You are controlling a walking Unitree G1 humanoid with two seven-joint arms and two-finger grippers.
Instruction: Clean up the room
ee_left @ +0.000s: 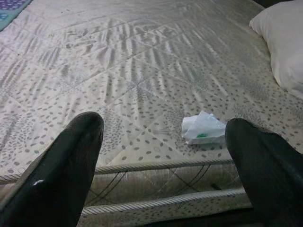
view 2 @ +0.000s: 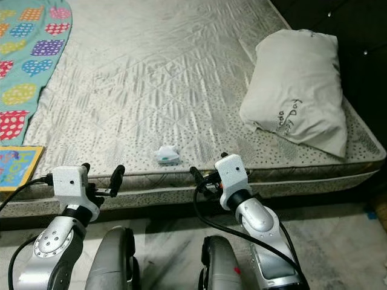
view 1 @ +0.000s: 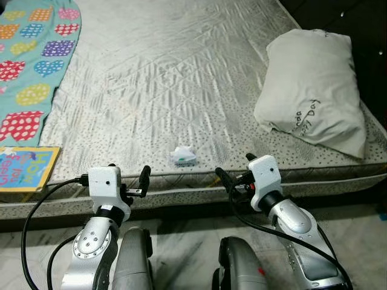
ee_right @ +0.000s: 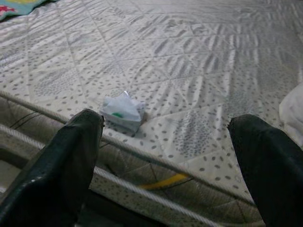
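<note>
Facing the bed, the robot holds both grippers low before the mattress [view 1: 181, 78] edge, jaws spread and empty, bracketing a crumpled white wrapper [view 1: 183, 156] with a green mark, probably to let either arm reach it. The left gripper [view 1: 128, 183] and right gripper [view 1: 234, 171] flank it. The quilted mattress looks satiny and dotted; a soft, wrinkled pillow [view 1: 313, 90] lies well apart.

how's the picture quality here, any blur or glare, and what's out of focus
Head views: sharp and evenly lit, mild sheen on the mattress, crumpled wrapper clear. Left wrist view: fingers soft and dark, wrapper fairly crisp. Right wrist view: fingers blurred, far mattress slightly hazy.
</note>
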